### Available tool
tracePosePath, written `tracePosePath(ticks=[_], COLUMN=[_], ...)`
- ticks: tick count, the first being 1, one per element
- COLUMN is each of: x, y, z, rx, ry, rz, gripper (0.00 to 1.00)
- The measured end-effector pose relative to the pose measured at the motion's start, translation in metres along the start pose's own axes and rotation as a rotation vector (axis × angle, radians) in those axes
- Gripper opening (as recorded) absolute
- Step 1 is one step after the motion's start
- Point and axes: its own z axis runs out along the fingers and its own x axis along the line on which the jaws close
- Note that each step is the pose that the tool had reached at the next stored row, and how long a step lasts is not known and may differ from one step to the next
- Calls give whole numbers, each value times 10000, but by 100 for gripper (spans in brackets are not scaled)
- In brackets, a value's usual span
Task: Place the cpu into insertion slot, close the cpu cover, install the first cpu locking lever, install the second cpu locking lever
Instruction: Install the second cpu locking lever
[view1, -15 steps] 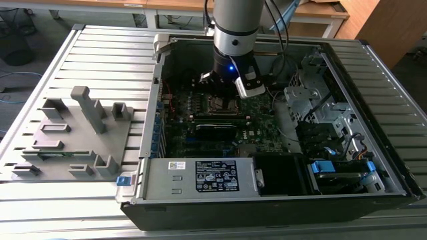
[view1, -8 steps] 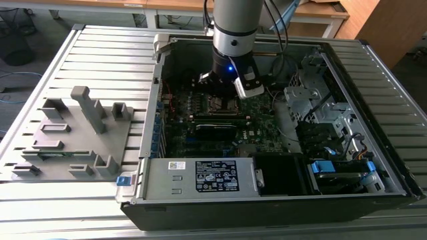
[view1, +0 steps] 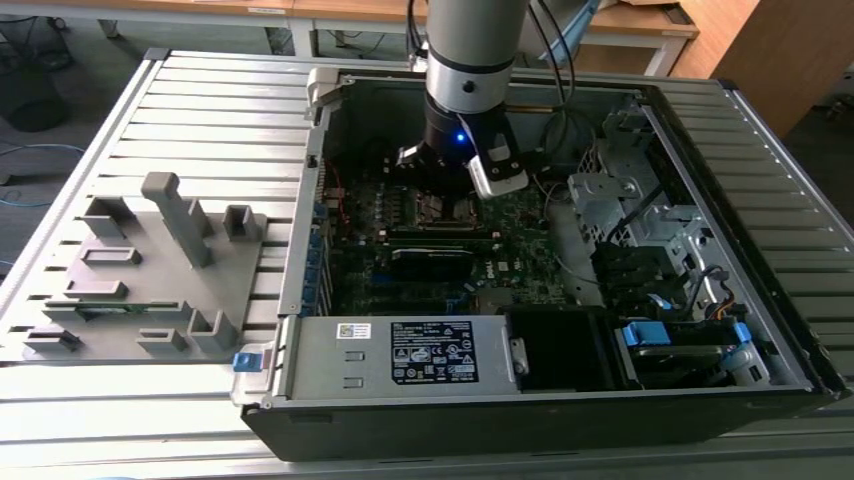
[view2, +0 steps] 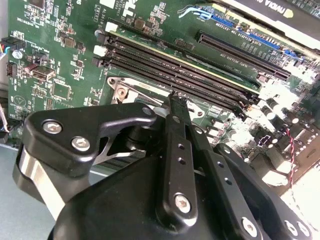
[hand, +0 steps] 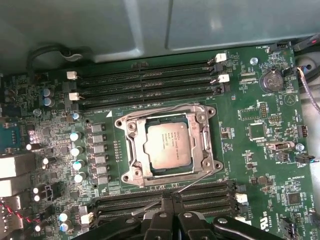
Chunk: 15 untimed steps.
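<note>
Dull brownish-grey metal marks the small square cpu (hand: 168, 145), which already lies flat inside the small square insertion slot with its silvery rim (hand: 131, 167), near the middle of the green motherboard (hand: 260, 165). The thin silvery cpu cover with its square window (hand: 200, 137) looks folded down around the chip, so I judge the placing done and the cover closed, or close to it. A thin wire locking lever (hand: 197, 178) slants away from the slot's corner towards my black pincer (hand: 170, 197), so at least one lever seems not yet latched; the other I cannot judge.

My pincer's fingers are drawn together, tips meeting just beside the slot over the long black memory slots (hand: 165, 196), and I cannot tell whether they grip the wire or only touch it. In the second wrist view my pincer (view2: 175, 97) sits at the slot's edge.

Beneath everything lies a pale grey slatted desk (view1: 200, 110). An open dark computer case (view1: 534, 420) lies on it, with a grey moulded parts holder (view1: 147, 270) towards the exterior view's left edge. Wooden furniture (view1: 761, 50) stands behind.
</note>
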Motion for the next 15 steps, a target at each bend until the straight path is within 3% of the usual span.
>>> tracePosePath(ticks=[4,8,15], x=[0,6,85], y=[0,-1,-14], z=[2,3,30], rx=[-30,-33,-36], ry=[14,13,-9], rz=[-369,-373,-388], gripper=[10,10,10])
